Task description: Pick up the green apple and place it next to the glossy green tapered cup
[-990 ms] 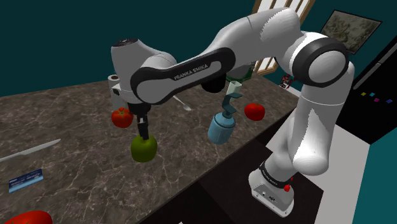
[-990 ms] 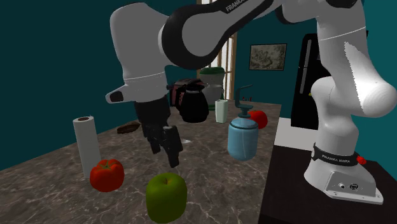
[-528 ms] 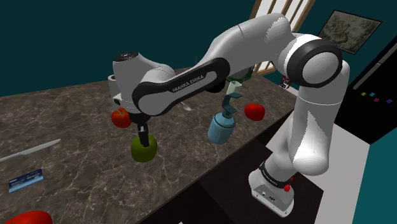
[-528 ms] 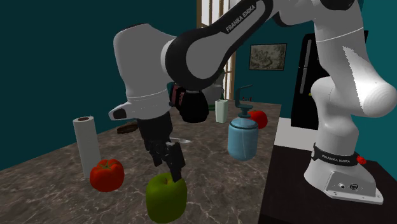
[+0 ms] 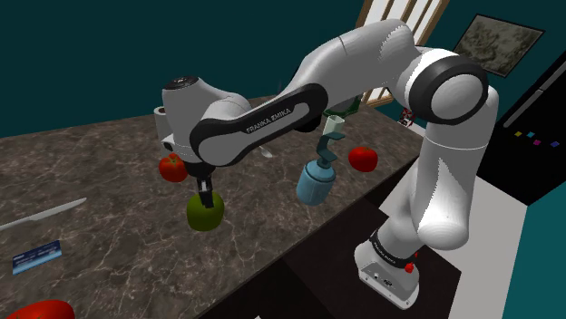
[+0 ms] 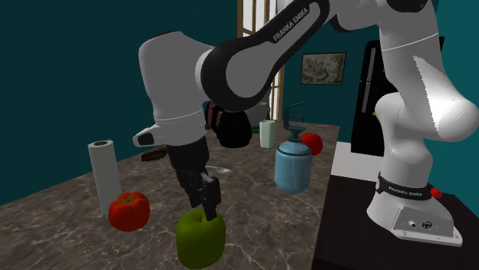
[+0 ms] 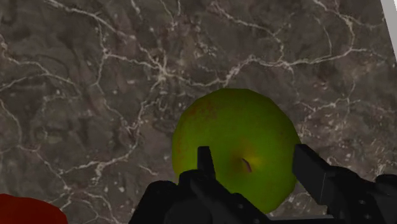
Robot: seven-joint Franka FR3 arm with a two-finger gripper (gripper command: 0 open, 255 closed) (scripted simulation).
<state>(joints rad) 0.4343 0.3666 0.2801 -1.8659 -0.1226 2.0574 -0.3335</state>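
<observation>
The green apple [image 5: 205,214] [image 6: 201,239] rests on the dark marble counter [image 5: 109,181], close to its front edge. My gripper [image 5: 206,193] [image 6: 206,205] points straight down at the apple's top. In the wrist view the gripper [image 7: 254,156] is open. One black finger [image 7: 203,159] hangs over the apple [image 7: 235,137] beside its stem dimple, the other near its rim, and neither clasps it. A pale green tapered cup [image 6: 266,133] stands far back on the counter, beyond a blue bottle.
A red tomato [image 5: 173,167] [image 6: 128,211] sits close beside the apple. The blue pump bottle [image 5: 316,181] [image 6: 292,167] and a second tomato [image 5: 363,159] stand toward the cup. A paper roll [image 6: 103,176], a black kettle [image 6: 232,127], a knife [image 5: 41,217] and a card [image 5: 36,256] also lie around.
Over the last second the gripper came down from above the apple until its fingertips reach the fruit's top. The apple stayed in place.
</observation>
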